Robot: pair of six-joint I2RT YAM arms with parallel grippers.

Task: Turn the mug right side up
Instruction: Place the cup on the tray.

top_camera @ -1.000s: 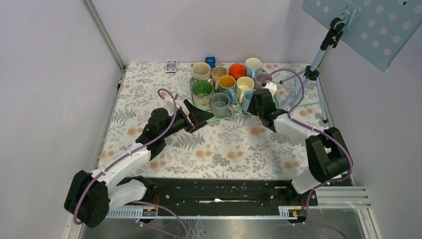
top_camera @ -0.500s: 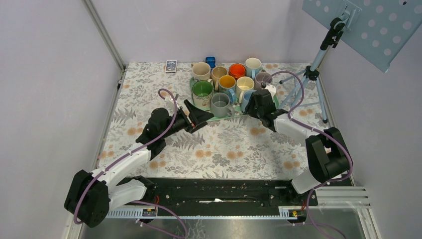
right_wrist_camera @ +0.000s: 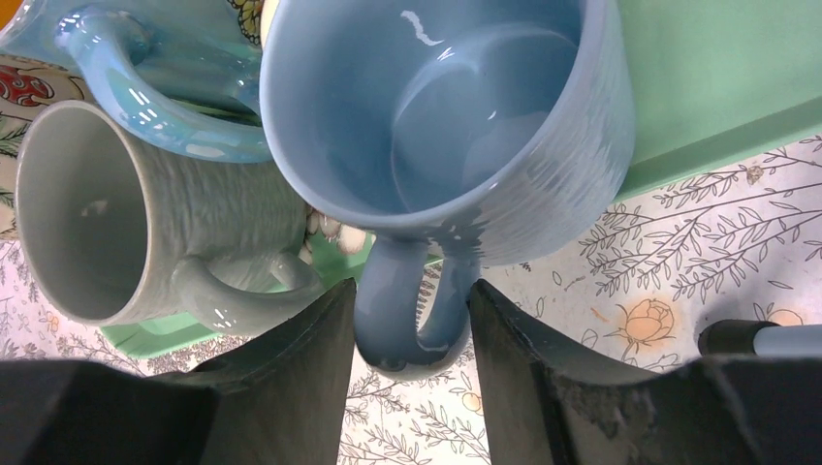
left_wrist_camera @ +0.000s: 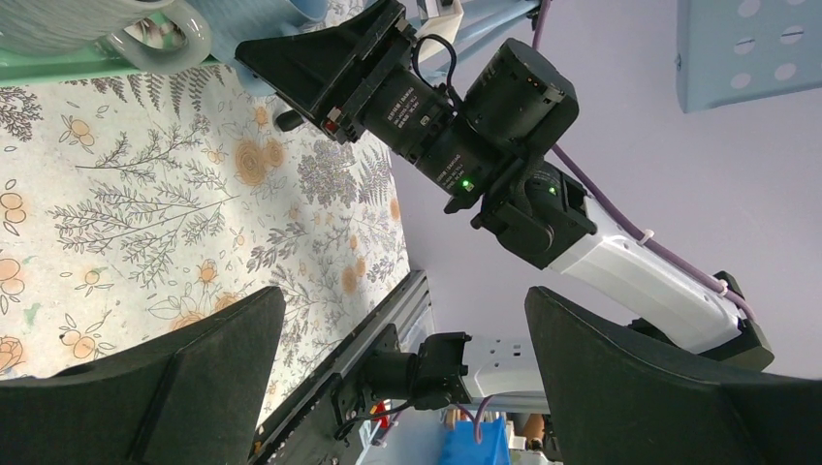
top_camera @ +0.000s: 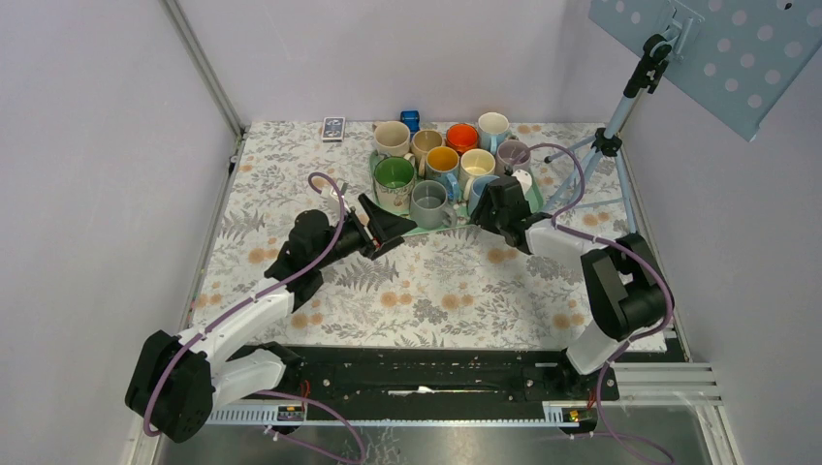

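Note:
A blue mug (right_wrist_camera: 446, 107) sits at the front right edge of the green tray (right_wrist_camera: 717, 87), its open mouth facing the right wrist camera. My right gripper (right_wrist_camera: 412, 329) is part open around its handle, one finger on each side. In the top view the right gripper (top_camera: 492, 201) covers most of the blue mug (top_camera: 478, 186). My left gripper (top_camera: 400, 228) is open and empty, just off the tray's front left edge; its fingers (left_wrist_camera: 194, 368) stand wide apart above the flowered cloth.
The tray (top_camera: 431, 231) holds several upright mugs, among them a grey one (top_camera: 427, 202) (right_wrist_camera: 97, 213) next to the blue mug and a green-lined one (top_camera: 394, 175). A tripod (top_camera: 611, 136) stands at the right. A small card box (top_camera: 332, 127) lies at the back.
My right gripper has shifted a little to the left toward the tray with the blue mug in it. The left arm has not moved.

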